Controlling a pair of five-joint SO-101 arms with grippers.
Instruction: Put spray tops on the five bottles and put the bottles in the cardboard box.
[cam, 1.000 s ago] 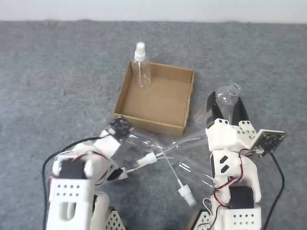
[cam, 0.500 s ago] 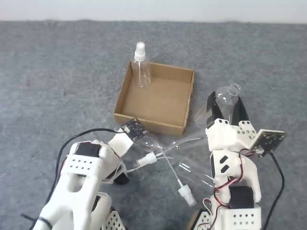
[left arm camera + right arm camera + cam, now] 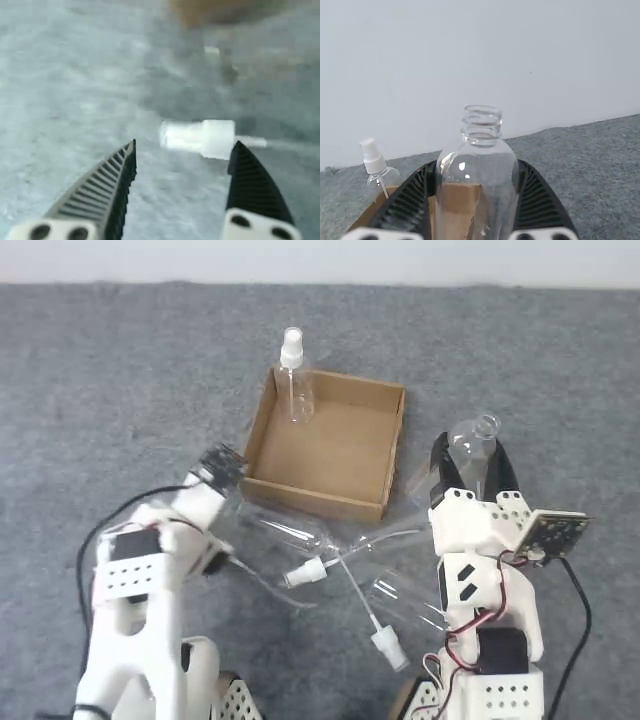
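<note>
**One bottle boxed, a top to fetch for the next**

Over on the left, the left claw (image 3: 184, 146) hangs above the grey mat (image 3: 120, 370) with its jaws spread wide and nothing between them. A loose white top (image 3: 200, 138) lies on its side just beyond the tips, touching neither. From above, that top (image 3: 305, 572) sits in front of the box (image 3: 310, 498), its thin tube trailing off toward the right arm. A clear bottle (image 3: 290, 528) lies on its side between top and box. In the box's far left corner one capped bottle (image 3: 296, 380) stands upright. A second top (image 3: 388, 645) lies nearer the arms' bases, beside another bottle on its side (image 3: 412, 605). On the right, the right claw (image 3: 472, 468) is closed around a bare bottle (image 3: 479, 170), held neck up just off the box's right wall, with the neck open.

To my eye the step in hand is fetching a top for the held bottle. Next, the left claw would need to drop over the top and close on its white head, not the tube. It would then thread the tube into the open neck and seat the top squarely
</note>
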